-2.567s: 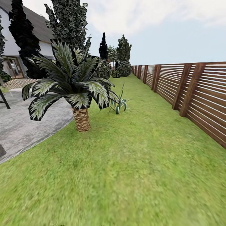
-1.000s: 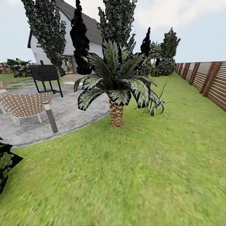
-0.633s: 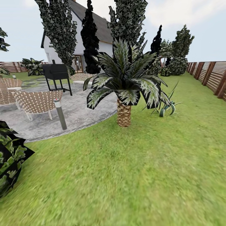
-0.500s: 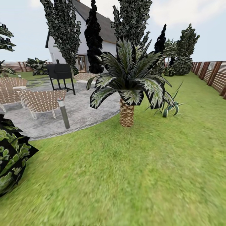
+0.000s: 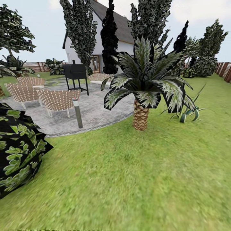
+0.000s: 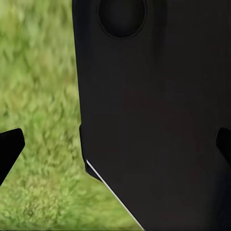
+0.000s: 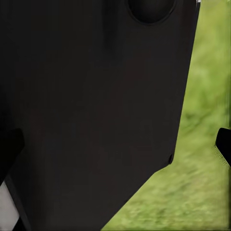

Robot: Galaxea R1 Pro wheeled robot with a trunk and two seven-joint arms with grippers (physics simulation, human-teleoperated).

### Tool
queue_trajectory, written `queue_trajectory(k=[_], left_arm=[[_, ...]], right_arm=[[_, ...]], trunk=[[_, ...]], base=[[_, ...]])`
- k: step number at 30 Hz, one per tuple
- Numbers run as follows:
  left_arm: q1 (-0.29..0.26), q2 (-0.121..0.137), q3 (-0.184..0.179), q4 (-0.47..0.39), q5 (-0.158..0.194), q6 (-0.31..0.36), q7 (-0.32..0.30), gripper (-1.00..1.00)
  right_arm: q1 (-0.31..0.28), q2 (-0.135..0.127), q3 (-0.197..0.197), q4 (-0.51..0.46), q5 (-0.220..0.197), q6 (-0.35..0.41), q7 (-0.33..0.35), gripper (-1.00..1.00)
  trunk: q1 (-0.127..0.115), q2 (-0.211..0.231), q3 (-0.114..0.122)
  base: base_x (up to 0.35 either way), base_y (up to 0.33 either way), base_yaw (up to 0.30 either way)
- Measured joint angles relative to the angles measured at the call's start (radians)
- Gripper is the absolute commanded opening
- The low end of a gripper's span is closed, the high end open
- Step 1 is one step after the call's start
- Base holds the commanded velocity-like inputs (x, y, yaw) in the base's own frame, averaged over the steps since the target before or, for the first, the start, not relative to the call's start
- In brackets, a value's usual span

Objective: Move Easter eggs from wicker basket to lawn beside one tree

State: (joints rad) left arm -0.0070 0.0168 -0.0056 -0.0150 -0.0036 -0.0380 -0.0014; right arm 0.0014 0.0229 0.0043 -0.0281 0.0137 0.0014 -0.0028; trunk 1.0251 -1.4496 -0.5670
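Note:
The Easter eggs and the wicker basket are out of view. The lawn spreads across the near and right part of the head view. In the left wrist view my left gripper is open, its dark fingertips at the picture's two edges, with grass and my own black body behind them. My right gripper is open too, its fingertips wide apart and nothing between them. A tree with a spreading leafy crown rises at the far left behind the chairs.
A short palm stands mid-lawn with a spiky plant to its right. A grey patio holds wicker chairs, a bollard light and a black grill. A dark shrub sits near left. Cypresses, white house, fence.
The camera has turned left: palm and house slid right, most of the fence left the picture, and the patio, chairs, grill and near shrub came into view.

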Motion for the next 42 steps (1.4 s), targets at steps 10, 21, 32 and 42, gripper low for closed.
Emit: queue_trajectory(k=[10, 21, 32, 42], left_arm=[[0.0, 0.0, -0.001, -0.001, 0.0, 0.0, -0.001, 1.0], [0.0, 0.0, 0.0, -0.001, -0.001, -0.02, -0.001, 1.0], [0.0, 0.0, 0.0, -0.001, -0.001, -0.045, -0.001, 1.0], [0.0, 0.0, 0.0, -0.001, -0.001, -0.073, -0.001, 1.0]], right_arm=[[0.0, 0.0, 0.0, 0.0, -0.001, 0.0, 0.0, 1.0], [0.0, 0.004, 0.0, 0.001, 0.0, 0.0, 0.0, 1.0], [0.0, 0.011, 0.001, -0.001, 0.001, 0.0, 0.0, 1.0], [0.0, 0.019, 0.002, -0.003, 0.002, 0.0, 0.0, 1.0]], trunk=[[0.0, 0.0, -0.005], [0.0, 0.0, -0.01], [0.0, 0.0, -0.015], [0.0, 0.0, -0.02]], base=[[-0.007, 0.0, 0.243], [-0.145, 0.0, 0.243], [-0.068, 0.0, 0.243], [-0.018, 0.0, 0.243]])
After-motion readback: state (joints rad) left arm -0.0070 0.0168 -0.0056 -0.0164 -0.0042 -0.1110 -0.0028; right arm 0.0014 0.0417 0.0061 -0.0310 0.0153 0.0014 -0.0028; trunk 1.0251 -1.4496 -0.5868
